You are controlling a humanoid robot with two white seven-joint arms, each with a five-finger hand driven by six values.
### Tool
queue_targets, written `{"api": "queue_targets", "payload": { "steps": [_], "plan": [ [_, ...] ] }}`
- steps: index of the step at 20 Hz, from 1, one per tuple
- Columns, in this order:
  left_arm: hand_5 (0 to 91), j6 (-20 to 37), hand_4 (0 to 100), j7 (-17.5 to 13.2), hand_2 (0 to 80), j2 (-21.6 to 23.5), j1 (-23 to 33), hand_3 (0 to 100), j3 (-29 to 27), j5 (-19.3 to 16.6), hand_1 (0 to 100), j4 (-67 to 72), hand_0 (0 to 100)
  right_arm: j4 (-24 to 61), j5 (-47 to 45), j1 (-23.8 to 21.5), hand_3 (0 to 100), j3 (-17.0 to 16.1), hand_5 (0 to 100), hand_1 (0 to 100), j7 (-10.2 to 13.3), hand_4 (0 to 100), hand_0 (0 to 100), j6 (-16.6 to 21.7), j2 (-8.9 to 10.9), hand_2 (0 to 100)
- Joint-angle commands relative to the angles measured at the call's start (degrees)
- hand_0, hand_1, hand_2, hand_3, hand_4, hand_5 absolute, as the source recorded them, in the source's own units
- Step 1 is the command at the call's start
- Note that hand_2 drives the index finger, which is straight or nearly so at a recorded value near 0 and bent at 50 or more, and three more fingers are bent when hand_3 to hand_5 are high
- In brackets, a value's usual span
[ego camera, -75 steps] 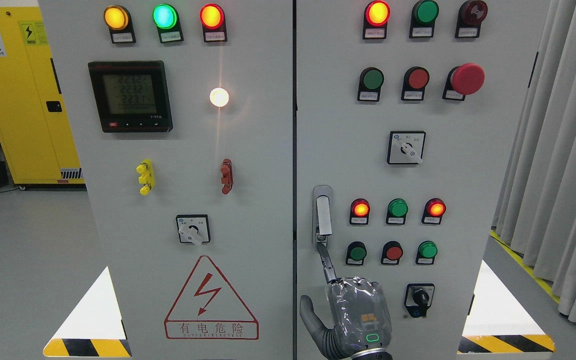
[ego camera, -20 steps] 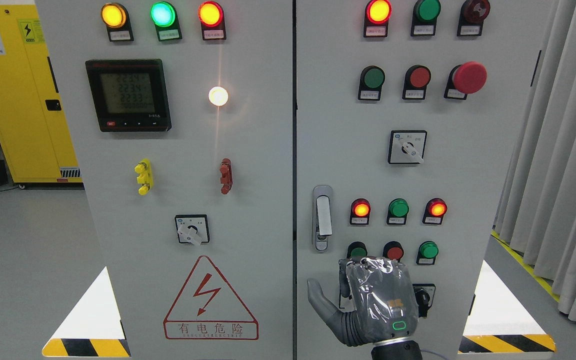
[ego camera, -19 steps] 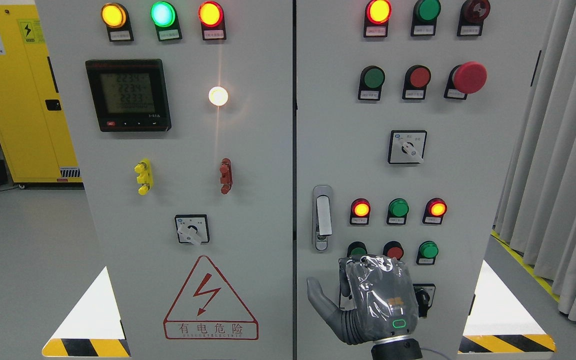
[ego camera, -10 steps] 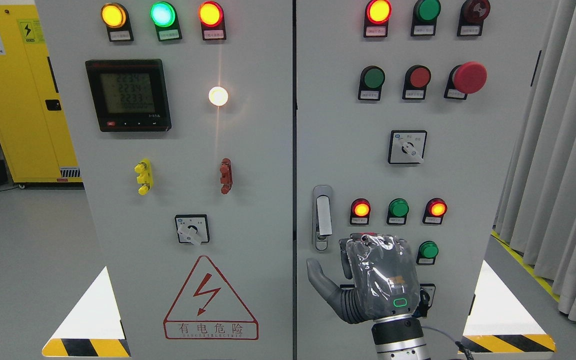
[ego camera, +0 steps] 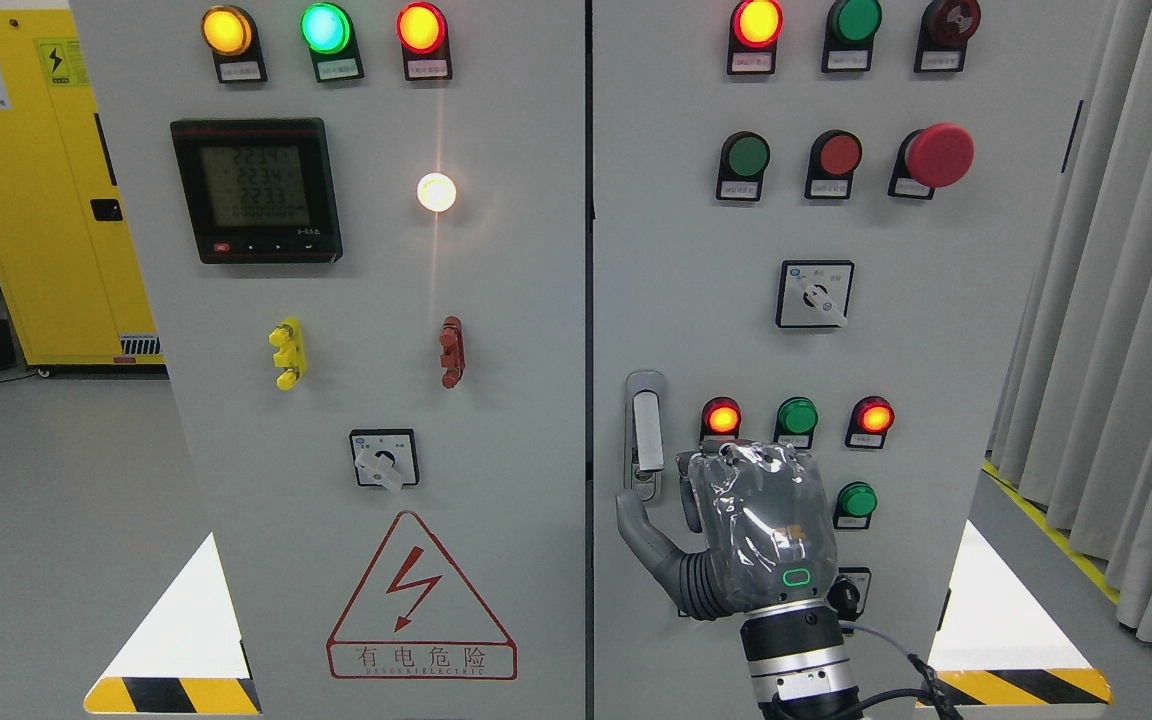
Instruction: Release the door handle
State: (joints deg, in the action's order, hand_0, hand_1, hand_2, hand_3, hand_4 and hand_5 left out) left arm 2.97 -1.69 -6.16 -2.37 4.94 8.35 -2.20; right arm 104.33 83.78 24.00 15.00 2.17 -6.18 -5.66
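The silver door handle point(ego camera: 645, 430) stands upright in its recess at the left edge of the grey right cabinet door point(ego camera: 696, 280), which sits flush with the left door. My right hand point(ego camera: 678, 487), wrapped in clear film, rises from the bottom edge just right of and below the handle. Its back faces me and the fingers point(ego camera: 736, 458) are curled at the top, holding nothing. The thumb point(ego camera: 633, 515) sticks out to the left, its tip just under the handle's lower end. The hand hides two push buttons behind it. My left hand is out of view.
Indicator lamps, push buttons, a red mushroom button point(ego camera: 938, 155) and rotary switches point(ego camera: 814, 294) cover the right door. The left door point(ego camera: 496, 300) carries a meter point(ego camera: 257, 190) and a warning triangle point(ego camera: 421, 600). A yellow cabinet point(ego camera: 36, 200) stands at the left, grey curtains point(ego camera: 1126, 330) at the right.
The right hand has risen along the door from near the bottom edge to beside the handle's lower end, and its wrist now shows. Earlier a finger reached up to the handle; now the fingers are curled.
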Motion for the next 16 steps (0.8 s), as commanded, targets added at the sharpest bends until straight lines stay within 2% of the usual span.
{"api": "queue_targets", "payload": {
  "steps": [1,10,16],
  "plan": [
    [0.0,-0.07,0,0.02,0.0,0.01,0.0,0,-0.02,0.0,56,0.0,12,-1.94,-0.02,0.96,100,0.12,100,32,-0.59,100,36,-0.06,-0.14,98],
    [0.0,0.02,0,0.02,0.0,0.01,0.0,0,-0.02,0.0,56,0.0,12,-3.34,-0.46,2.28,100,0.03,100,24,-0.32,100,40,-0.23,-0.67,97],
    [0.0,-0.07,0,0.02,0.0,0.01,0.0,0,-0.02,0.0,56,0.0,12,-3.96,-0.29,2.9,100,-0.06,100,25,-0.32,100,43,-0.85,-0.67,97]
  ]
}}
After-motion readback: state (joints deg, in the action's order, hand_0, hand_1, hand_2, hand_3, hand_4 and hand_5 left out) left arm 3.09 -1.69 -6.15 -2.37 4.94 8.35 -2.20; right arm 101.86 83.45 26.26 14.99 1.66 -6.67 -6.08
